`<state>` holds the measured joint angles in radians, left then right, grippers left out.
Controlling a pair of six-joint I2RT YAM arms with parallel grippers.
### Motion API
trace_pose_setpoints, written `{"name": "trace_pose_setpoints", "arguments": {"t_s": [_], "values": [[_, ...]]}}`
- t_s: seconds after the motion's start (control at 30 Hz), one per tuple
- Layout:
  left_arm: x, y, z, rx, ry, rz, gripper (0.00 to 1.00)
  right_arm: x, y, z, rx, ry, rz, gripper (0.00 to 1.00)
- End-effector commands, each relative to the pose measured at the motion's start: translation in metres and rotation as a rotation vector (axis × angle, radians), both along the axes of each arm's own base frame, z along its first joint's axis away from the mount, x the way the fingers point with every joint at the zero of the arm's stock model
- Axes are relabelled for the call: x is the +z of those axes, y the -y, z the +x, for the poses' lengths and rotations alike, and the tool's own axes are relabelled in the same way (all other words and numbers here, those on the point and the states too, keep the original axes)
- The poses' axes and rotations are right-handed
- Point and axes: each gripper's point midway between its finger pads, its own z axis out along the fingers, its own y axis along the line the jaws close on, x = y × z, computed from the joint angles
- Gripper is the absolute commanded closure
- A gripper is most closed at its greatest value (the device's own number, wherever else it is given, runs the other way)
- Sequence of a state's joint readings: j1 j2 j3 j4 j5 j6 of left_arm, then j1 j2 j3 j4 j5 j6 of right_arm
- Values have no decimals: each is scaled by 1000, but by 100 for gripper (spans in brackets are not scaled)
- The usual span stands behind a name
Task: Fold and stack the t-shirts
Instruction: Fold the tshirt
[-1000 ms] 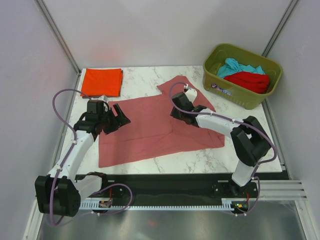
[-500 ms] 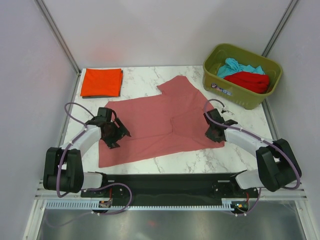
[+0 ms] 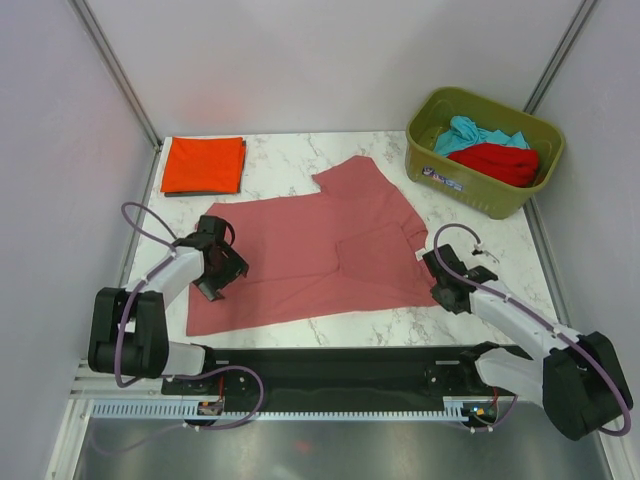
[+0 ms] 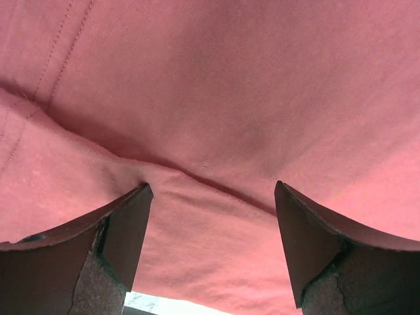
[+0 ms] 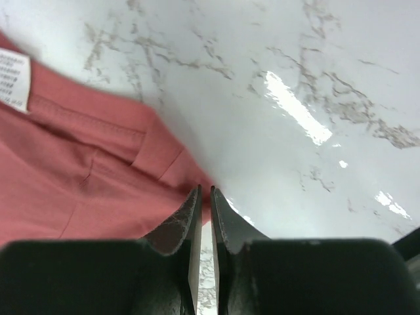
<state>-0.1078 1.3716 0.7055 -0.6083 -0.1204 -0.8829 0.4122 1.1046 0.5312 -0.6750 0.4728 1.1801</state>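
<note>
A dusty pink t-shirt (image 3: 310,250) lies spread flat across the middle of the marble table. My left gripper (image 3: 220,272) rests on its left edge, open wide, with pink cloth (image 4: 216,118) rumpled into a ridge between the fingers (image 4: 125,230). My right gripper (image 3: 438,272) is at the shirt's right edge, jaws shut on a corner of the hem (image 5: 164,157); the gripper (image 5: 205,191) shows only a thin slit. A folded orange-red t-shirt (image 3: 203,165) lies at the back left. A teal t-shirt (image 3: 468,132) and a bright red t-shirt (image 3: 497,163) sit crumpled in the bin.
The olive-green plastic bin (image 3: 455,178) stands at the back right corner. Grey walls close in the table on three sides. Bare marble (image 5: 308,98) shows to the right of the pink shirt, and a white label (image 5: 13,79) sits on its inner hem.
My right arm swung from the shirt's middle to its right edge and closed there; the shirt shifted slightly. My left gripper came down and nearer along the left edge, staying open.
</note>
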Motion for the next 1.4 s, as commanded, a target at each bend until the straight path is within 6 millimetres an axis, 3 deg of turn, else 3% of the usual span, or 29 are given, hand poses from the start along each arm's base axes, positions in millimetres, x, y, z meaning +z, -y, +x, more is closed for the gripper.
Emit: {"name": "trace_pose_setpoints", "arguments": {"t_s": [0.0,0.17,0.23,0.27,0.3,0.37,0.4,0.43,0.47,0.5,0.53,0.57,0.6,0.63,0.67,0.7,0.73,0.77,0.8,0.83,0.87,0.9,0.97,1.0,1.03,1.1,1.13,1.27,1.37], "values": [[3,-23,-17,61,-52,113,16,-3,15,-19,-81,-15,-23,83],[49,-1,11,-30,112,1,16,17,3,-9,-32,63,44,73],[77,-1,32,-101,189,21,16,49,-17,22,120,158,71,59],[86,-2,40,-127,214,23,16,59,-24,33,172,181,68,56],[94,0,47,-154,233,22,16,87,-36,53,248,248,74,55],[116,-5,66,-170,296,37,15,108,-66,86,485,305,64,51],[123,-6,75,-182,324,35,15,147,-77,112,527,385,55,52],[131,-5,88,-201,361,15,15,159,-84,125,571,394,33,51],[136,-13,95,-189,374,9,16,151,-95,141,691,347,-14,50],[141,-11,100,-199,390,-29,16,188,-107,166,735,424,-29,50],[148,-25,110,-159,410,-32,16,174,-115,184,778,378,-60,49],[151,-29,114,-149,421,-37,16,178,-120,196,843,379,-89,48],[152,-34,118,-138,424,-43,16,204,-128,216,875,437,-101,48],[154,-44,124,-113,431,-60,16,187,-137,232,917,405,-101,46],[152,-50,127,-95,427,-68,16,187,-145,242,961,409,-91,43],[149,-56,130,-82,420,-81,16,208,-161,256,1055,473,-62,40],[150,-56,134,-89,426,-123,17,205,-163,267,1063,460,-70,37],[138,-69,138,-58,395,-144,17,178,-165,284,1073,400,-78,35],[134,-75,141,-49,386,-149,18,194,-168,299,1100,427,-89,34],[133,-89,146,-29,384,-138,18,166,-171,313,1118,371,-79,33],[122,-95,148,-14,356,-143,19,163,-174,321,1138,367,-75,32],[117,-103,150,-1,343,-128,19,177,-176,335,1141,404,-95,32],[110,-119,151,32,324,-86,20,149,-172,352,1139,358,-115,30],[101,-129,150,53,296,-46,20,155,-166,365,1126,380,-127,29],[99,-133,152,49,287,-26,20,131,-165,373,1133,345,-119,28],[89,-143,159,52,267,8,20,125,-159,387,1124,350,-135,27],[84,-144,162,35,259,12,19,107,-156,392,1123,323,-137,24],[58,-131,184,-83,231,-88,13,86,-148,412,1118,342,-105,21],[43,-144,184,-54,185,-31,14,76,-145,428,1105,374,-94,21]]}}
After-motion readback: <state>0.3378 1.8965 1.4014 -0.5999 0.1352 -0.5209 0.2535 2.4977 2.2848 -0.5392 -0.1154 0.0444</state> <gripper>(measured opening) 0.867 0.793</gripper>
